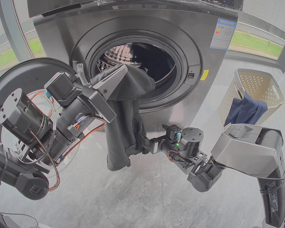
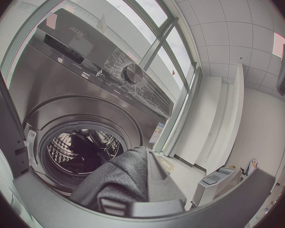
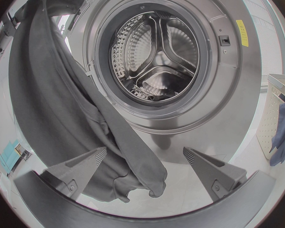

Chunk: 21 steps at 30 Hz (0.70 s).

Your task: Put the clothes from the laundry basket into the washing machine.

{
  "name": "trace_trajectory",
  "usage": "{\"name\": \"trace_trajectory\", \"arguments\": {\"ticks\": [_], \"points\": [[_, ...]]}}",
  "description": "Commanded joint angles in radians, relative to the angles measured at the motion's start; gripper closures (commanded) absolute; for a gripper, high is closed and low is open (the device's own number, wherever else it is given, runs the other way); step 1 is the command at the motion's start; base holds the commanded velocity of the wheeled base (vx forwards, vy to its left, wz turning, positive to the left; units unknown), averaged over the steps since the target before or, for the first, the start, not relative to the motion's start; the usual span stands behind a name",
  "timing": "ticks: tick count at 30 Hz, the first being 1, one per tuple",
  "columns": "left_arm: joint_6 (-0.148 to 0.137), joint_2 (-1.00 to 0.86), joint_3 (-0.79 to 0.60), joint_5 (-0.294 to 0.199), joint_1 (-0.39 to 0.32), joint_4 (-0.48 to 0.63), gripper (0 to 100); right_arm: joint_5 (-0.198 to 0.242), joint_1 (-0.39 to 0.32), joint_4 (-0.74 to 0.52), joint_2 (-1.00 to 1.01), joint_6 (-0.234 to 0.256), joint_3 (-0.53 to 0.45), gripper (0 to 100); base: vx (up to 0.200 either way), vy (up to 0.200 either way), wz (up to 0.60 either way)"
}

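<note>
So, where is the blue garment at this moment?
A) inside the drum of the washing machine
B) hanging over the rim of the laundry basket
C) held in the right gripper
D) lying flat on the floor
B: the blue garment is draped over the rim of the laundry basket, and the right gripper stands open by a dark grey garment.

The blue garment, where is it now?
The blue garment hangs over the laundry basket rim on the head view's right side, beside the washing machine.
</note>
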<state>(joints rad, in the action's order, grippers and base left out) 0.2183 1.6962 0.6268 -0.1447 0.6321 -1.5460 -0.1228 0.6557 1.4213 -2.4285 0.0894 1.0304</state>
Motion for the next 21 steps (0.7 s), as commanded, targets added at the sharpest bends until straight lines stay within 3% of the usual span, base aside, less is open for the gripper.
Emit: {"name": "trace_trajectory", "arguments": {"ticks": [1, 12, 13, 17, 21], "points": [[0.001, -0.009, -0.001, -0.001, 0.001, 0.000, 100, 0.000, -0.002, -0.001, -0.047, 0.000, 0.045, 0, 0.000, 0.000, 0.00], [0.001, -0.009, -0.002, -0.001, 0.000, 0.000, 100, 0.003, -0.001, -0.013, -0.121, -0.003, 0.178, 0, 0.000, 0.000, 0.00], [0.001, -0.009, -0.004, -0.001, 0.000, 0.000, 100, 0.005, -0.002, -0.008, -0.124, -0.003, 0.195, 100, 0.000, 0.000, 0.00], [0.001, -0.007, -0.006, -0.001, 0.000, 0.000, 100, 0.003, -0.004, -0.004, -0.122, -0.002, 0.212, 100, 0.000, 0.000, 0.00], [0.001, -0.004, -0.006, 0.000, -0.006, 0.000, 100, 0.005, -0.018, 0.008, -0.093, -0.002, 0.158, 100, 0.000, 0.000, 0.00]]}}
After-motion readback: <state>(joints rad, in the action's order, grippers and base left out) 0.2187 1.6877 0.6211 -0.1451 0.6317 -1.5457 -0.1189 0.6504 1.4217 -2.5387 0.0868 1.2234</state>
